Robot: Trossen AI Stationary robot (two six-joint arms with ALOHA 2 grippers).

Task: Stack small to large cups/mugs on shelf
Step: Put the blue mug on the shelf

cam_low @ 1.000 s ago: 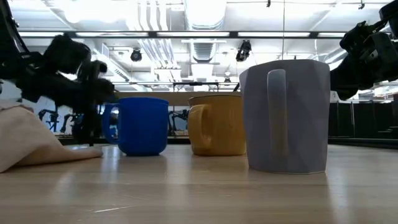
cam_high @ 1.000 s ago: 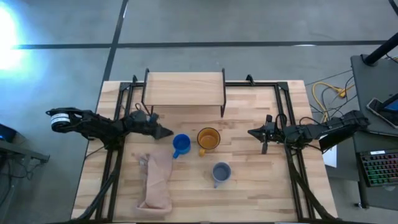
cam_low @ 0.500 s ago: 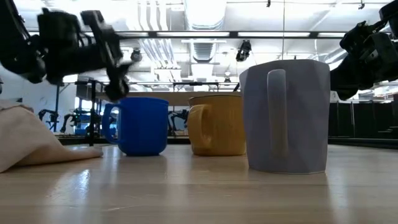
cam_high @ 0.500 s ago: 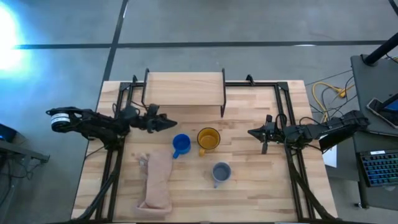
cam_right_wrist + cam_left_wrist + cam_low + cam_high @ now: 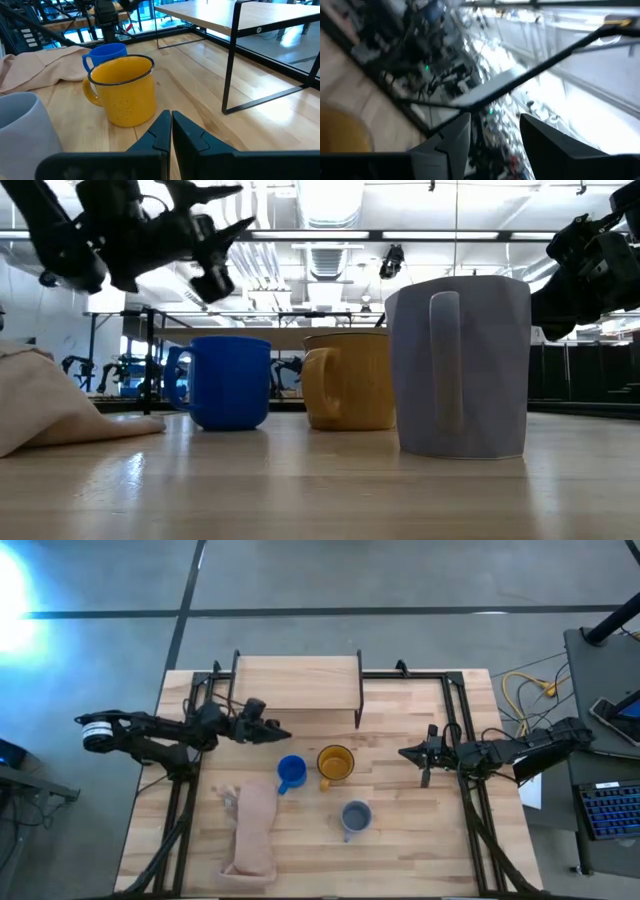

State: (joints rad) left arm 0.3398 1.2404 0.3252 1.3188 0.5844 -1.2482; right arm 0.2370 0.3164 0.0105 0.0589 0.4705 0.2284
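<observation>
Three mugs stand on their bases on the table: bright blue (image 5: 291, 772), yellow-orange (image 5: 335, 762) to its right, and grey-blue (image 5: 356, 816) nearer the near edge. The light-wood shelf (image 5: 296, 683) stands on black legs at the far edge, with nothing on it. My left gripper (image 5: 284, 733) is open and hovers well above the table between the shelf and the blue mug (image 5: 230, 380), touching nothing. In the low view the left gripper (image 5: 240, 208) is high up. My right gripper (image 5: 403, 752) is shut and waits right of the yellow mug (image 5: 125, 87).
A tan cloth bag (image 5: 252, 830) lies on the table to the left of the mugs, toward the near edge. Black frame rails (image 5: 185, 790) run along both table sides. Bare wood lies between the yellow mug and my right gripper.
My left gripper has risen from near table height beside the blue mug to well above it. It has also shifted toward the far edge and the shelf, its fingers tipping upward. The mugs and my right arm have kept still.
</observation>
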